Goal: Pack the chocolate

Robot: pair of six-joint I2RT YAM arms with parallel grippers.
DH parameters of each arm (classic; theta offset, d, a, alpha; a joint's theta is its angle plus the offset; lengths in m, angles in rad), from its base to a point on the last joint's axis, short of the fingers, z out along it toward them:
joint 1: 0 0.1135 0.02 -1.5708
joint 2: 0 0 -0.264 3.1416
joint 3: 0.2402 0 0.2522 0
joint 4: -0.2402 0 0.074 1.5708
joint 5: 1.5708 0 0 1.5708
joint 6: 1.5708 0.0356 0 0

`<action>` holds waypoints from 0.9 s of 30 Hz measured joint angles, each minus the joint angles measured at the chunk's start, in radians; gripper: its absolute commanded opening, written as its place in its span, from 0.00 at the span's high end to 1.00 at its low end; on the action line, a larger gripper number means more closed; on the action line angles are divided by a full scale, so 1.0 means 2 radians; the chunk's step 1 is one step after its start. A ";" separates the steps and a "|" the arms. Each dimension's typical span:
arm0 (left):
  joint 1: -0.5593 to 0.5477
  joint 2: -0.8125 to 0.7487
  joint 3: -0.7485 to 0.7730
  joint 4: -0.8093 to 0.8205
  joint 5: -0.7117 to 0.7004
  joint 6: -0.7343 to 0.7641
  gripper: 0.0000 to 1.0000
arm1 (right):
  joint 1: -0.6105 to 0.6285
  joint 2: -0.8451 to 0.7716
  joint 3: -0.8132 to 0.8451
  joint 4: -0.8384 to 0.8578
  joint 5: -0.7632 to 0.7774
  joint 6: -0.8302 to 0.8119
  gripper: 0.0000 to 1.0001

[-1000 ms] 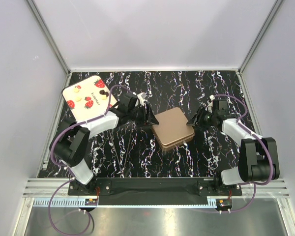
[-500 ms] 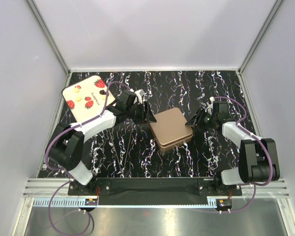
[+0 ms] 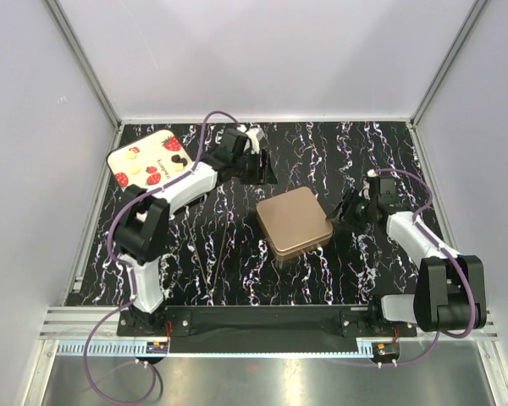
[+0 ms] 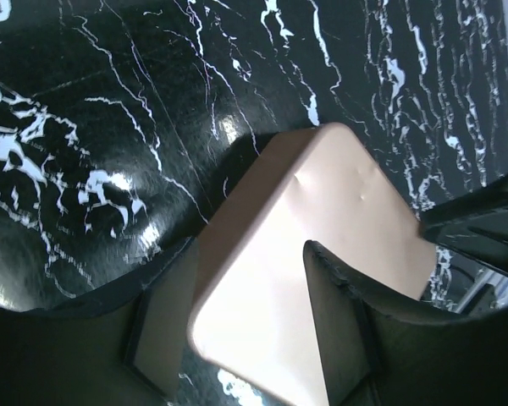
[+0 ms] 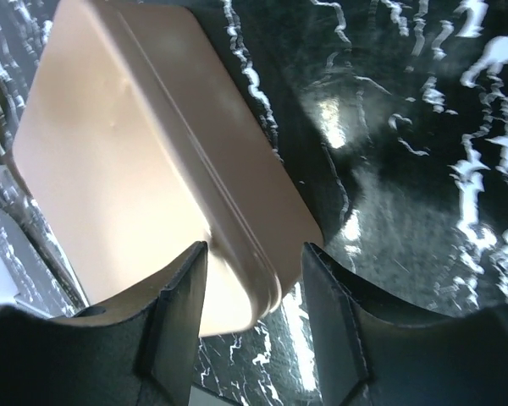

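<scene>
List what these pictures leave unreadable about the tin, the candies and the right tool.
Tin contents: lid shut in every view.
Chocolates on the strawberry card: too small in the top view to count; absent from both wrist views.
Right tool touching the tin: unclear; its wrist view shows the corner between spread fingers, top view too small.

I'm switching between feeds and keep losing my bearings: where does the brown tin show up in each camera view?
Top view: the brown tin lies at the centre of the picture, lid on.
Left wrist view: the tin fills the lower middle, one corner pointing up.
Right wrist view: the tin takes up the left half.
Shared landmark: the black table with white veins, in all three.
</scene>
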 measured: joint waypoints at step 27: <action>-0.046 0.031 -0.019 0.035 0.023 0.022 0.46 | 0.101 -0.039 0.064 -0.087 0.014 0.042 0.74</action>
